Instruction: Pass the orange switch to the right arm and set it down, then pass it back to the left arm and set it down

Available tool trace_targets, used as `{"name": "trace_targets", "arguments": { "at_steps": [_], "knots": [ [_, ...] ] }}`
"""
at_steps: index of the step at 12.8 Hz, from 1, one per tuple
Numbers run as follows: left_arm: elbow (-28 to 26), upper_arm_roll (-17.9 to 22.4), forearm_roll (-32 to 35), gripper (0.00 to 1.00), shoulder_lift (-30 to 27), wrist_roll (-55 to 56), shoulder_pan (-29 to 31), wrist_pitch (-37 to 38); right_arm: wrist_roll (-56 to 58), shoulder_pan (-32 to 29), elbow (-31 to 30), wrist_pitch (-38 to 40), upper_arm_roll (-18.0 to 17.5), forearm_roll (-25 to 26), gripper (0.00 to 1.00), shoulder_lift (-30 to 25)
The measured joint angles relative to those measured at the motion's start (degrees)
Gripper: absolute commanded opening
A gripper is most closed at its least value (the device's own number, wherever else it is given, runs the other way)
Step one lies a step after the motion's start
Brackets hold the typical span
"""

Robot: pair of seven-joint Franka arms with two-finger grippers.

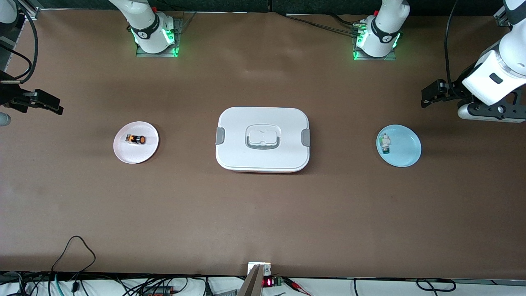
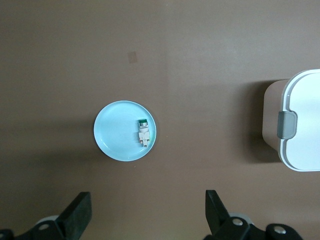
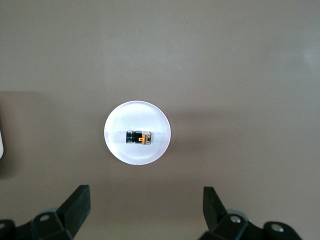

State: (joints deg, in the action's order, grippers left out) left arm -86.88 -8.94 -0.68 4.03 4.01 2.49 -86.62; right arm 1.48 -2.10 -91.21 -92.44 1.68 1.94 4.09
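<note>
Hanging with fingers spread wide and empty, the right end effector point(image 3: 142, 210) waits in the air over bare table point(image 1: 263, 222) at the right arm's end, and the left end effector point(image 2: 147, 212) does likewise at the left arm's end. The orange switch point(image 1: 136, 139), a tiny black cylinder with an orange body, lies on its side on a white plate point(image 1: 123, 152) toward the right arm's end. The box point(image 1: 263, 158), white with grey latches, sits at the table's centre between that plate and a blue plate point(image 1: 404, 148) carrying a small white-and-green part point(image 1: 385, 144). Open brown surface surrounds all three, well apart.
</note>
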Motion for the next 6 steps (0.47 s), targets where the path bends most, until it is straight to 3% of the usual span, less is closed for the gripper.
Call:
{"name": "trace_targets", "arguments": {
  "at_steps": [6],
  "knots": [
    [0.0,0.0,0.0,1.0,0.0,0.0,0.0,0.0,0.0,0.0,1.1,0.7,0.0,0.0,1.0,0.0]
  ]
}}
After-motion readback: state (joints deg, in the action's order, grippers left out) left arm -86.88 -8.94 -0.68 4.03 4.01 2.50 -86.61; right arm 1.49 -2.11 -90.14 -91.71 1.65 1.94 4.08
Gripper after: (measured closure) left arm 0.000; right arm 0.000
